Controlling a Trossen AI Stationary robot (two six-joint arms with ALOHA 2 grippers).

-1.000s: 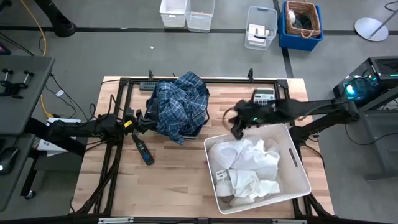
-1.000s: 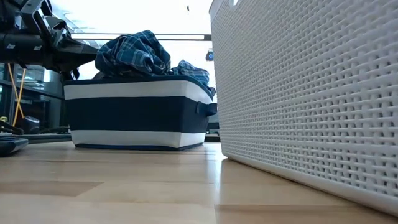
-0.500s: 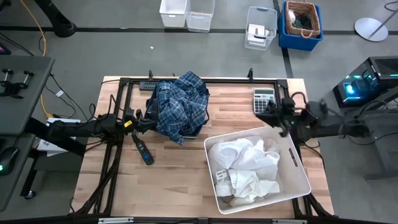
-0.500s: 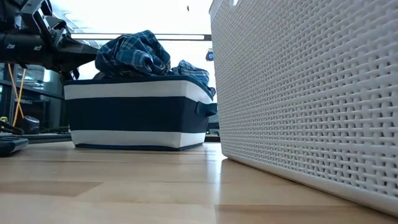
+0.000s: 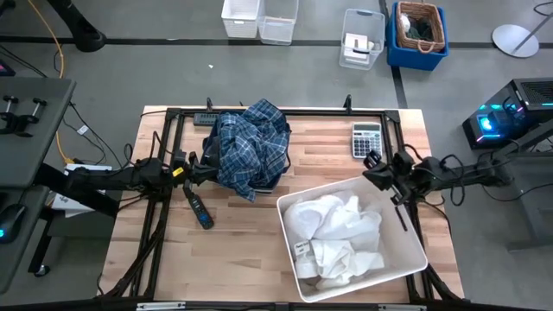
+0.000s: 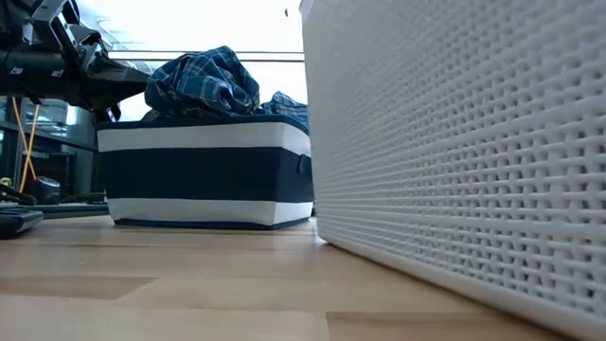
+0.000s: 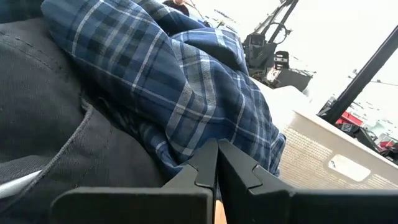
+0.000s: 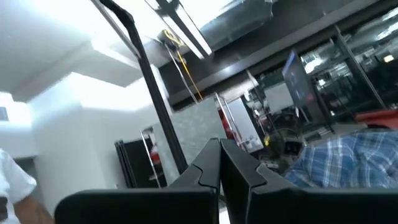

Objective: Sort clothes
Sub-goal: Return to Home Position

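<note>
White woven-plastic bin [image 5: 341, 188] just beside my right claw [image 5: 373, 169], crumpled white shirts [image 5: 333, 233] heaped inside it, no clear long axis, soft blue-white plaid shirt [image 5: 251, 145] draped lengthwise far-to-near just ahead of my left claw [image 5: 197, 170], I read both claws pinched closed, empty.

Four cameras, one tabletop [image 5: 233, 250]
One hangs overhead, looking straight down on everything; one sits at board level, crowded by the wall of the white bin [image 6: 454, 152]. The camera behind the left tool [image 7: 217, 149] sits close against the plaid shirt [image 7: 174, 81]; the one behind the right tool [image 8: 219, 146] tilts upward into the room. All four catch that shirt.
</note>
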